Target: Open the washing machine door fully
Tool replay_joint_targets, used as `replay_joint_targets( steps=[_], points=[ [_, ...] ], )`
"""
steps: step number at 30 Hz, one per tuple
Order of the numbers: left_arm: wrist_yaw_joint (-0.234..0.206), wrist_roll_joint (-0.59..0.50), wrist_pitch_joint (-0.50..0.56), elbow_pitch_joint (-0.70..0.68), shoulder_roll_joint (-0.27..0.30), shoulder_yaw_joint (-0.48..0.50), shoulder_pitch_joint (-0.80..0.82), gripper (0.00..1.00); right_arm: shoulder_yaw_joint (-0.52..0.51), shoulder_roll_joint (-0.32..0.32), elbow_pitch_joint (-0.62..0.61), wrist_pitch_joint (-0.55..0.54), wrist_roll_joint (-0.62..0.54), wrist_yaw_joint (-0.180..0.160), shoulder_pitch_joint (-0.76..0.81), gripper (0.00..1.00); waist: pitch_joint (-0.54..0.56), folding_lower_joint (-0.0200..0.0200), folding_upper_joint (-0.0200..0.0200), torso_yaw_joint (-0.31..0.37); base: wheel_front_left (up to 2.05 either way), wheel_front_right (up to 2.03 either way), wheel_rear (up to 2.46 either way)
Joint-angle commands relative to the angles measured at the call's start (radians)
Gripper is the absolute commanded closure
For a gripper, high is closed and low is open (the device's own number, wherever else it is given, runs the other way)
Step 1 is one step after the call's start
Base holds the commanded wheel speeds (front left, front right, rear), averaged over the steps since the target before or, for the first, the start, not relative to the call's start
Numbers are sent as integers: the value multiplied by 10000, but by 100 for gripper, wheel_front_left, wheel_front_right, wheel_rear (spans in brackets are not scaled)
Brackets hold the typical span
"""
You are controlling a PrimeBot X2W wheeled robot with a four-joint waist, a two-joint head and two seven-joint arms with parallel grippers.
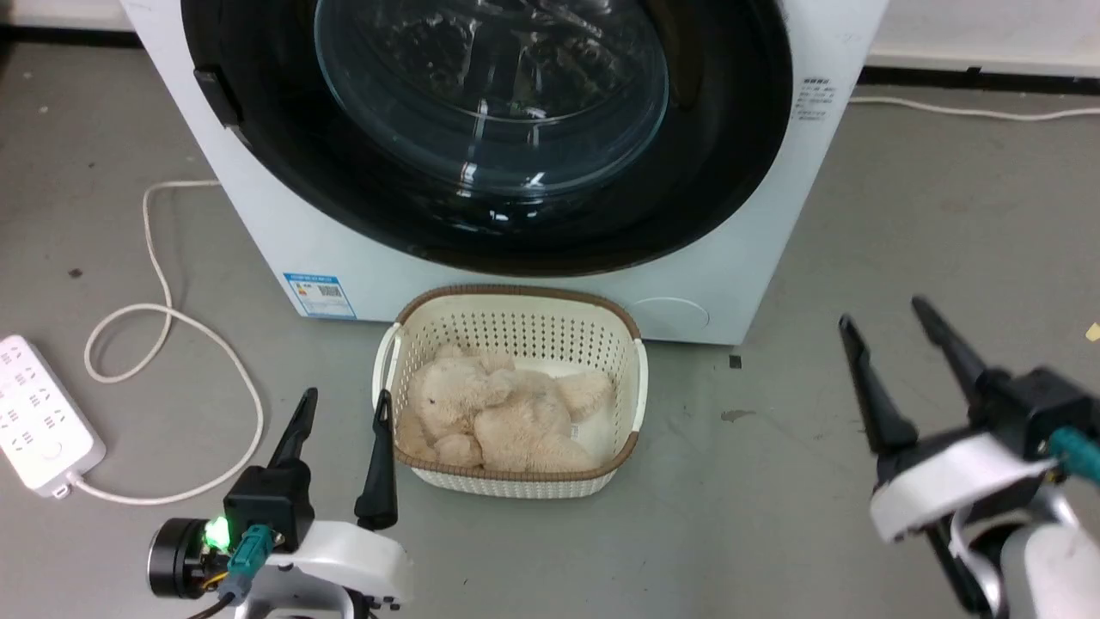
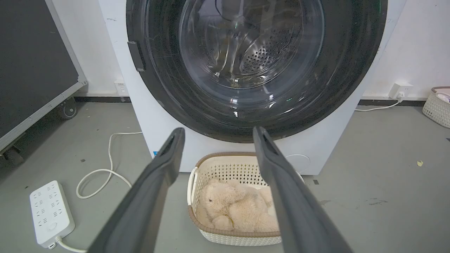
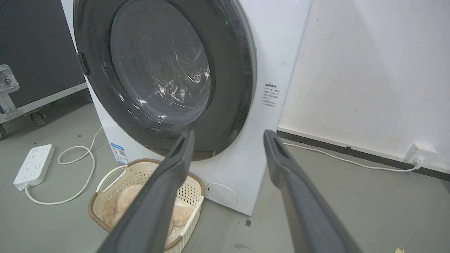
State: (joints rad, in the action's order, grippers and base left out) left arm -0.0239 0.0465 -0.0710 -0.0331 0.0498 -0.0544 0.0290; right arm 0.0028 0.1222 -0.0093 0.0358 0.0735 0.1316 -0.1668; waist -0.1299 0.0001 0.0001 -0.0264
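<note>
The white washing machine (image 1: pixel 361 258) stands ahead of me, its round glossy black door (image 1: pixel 705 172) lying flat against the front, with a handle tab (image 1: pixel 216 96) on its left rim. The clear glass bowl (image 2: pixel 246 45) reveals the perforated steel drum behind it. My left gripper (image 1: pixel 344 411) hovers low at the lower left, open and holding nothing, well short of the door (image 2: pixel 351 70). My right gripper (image 1: pixel 888 318) is at the lower right, open too, off the machine's (image 3: pixel 277 52) right corner and apart from the door (image 3: pixel 232 88).
A cream basket (image 1: pixel 516 320) holding a plush bear (image 1: pixel 498 413) sits on the floor right under the door. A white power strip (image 1: pixel 39 413) and looped cable (image 1: pixel 163 327) lie at the left. A black wheeled case (image 2: pixel 31 63) stands further left, and a wall socket (image 3: pixel 420 153) at the right.
</note>
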Motion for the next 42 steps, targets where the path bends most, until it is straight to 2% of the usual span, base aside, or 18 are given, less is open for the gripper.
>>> replay_joint_targets(
  steps=[1,17,18,19,28,34,42],
  points=[
    [-51,42,-99,-79,3,-48,213,0,-9,141,-4,-52,133,-3,-364,0,-98,-1,-1,-31,0,0,0],
    [-189,228,-433,-274,3,-263,559,0,-471,434,1095,-507,1554,-4,-2833,0,-723,-1,-1,-193,0,0,0],
    [-196,238,-453,-286,3,-281,584,0,-525,413,1213,-555,1702,-4,-3002,84,-766,-1,-1,-206,0,0,0],
    [-204,248,-474,-298,3,-299,609,0,-600,379,1340,-609,1880,-4,-3180,100,-808,-1,-1,-221,0,0,0],
    [-311,378,-662,-425,3,-474,813,0,-1353,147,2560,-1556,3848,-5,-4808,100,-1218,-1,-1,-441,0,0,0],
    [-368,474,-788,-486,3,-595,893,0,-1929,136,3617,-2718,5070,-5,-5905,100,-1464,-1,-1,-636,0,0,0],
    [-431,543,-954,-614,4,-711,1020,0,-2571,346,5150,-4063,5895,-6,-7456,100,-1888,-1,-1,-848,0,0,0]
  ],
)
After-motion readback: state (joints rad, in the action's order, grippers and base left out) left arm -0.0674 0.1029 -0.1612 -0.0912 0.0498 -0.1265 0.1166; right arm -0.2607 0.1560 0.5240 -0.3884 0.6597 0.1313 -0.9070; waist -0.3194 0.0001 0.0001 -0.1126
